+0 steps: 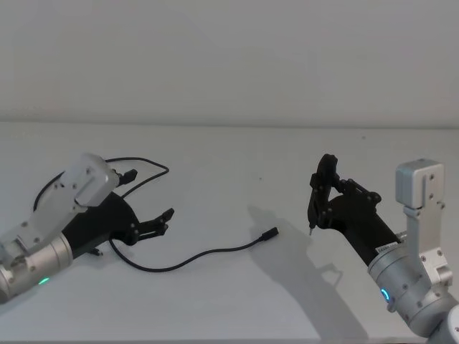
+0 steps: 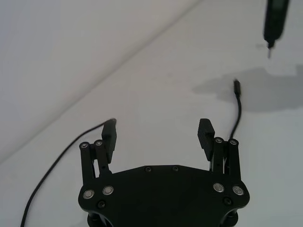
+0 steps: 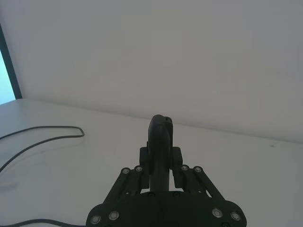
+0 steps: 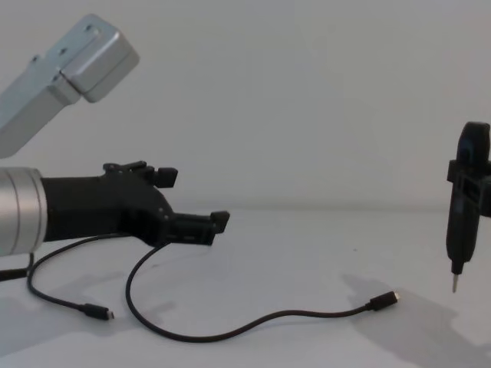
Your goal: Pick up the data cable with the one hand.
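Silver forearm of the left arm (image 1: 50, 244), nearest the viewer, enters over the front-left corner of the worktop (image 1: 237, 154) and is cut off at the elbow. Its left gripper (image 1: 149, 195) hangs low, fingers spread wide with nothing between them, a stance judged to suit closing on a thin cord. Behind it a black stretch of cord loops from the arm toward the left edge; it is part of the target. The data cable (image 1: 215, 250) lies flat on the worktop. It comes out from under the gripper's palm and curves along the front toward the middle, where its plug (image 1: 270, 233) rests free. In the left wrist view the cord passes just beside one finger (image 2: 206, 135), outside the gap. Whether it touches that finger cannot be told, and its near end is hidden by the gripper body. Toward the right edge the right gripper (image 3: 161, 157), parked well apart from the plug, is clamped on a slim pen-like tool (image 4: 462, 215). The tool is held tip-down above the surface, probably to keep it clear of the pick. Its tip is thin but plain to see.
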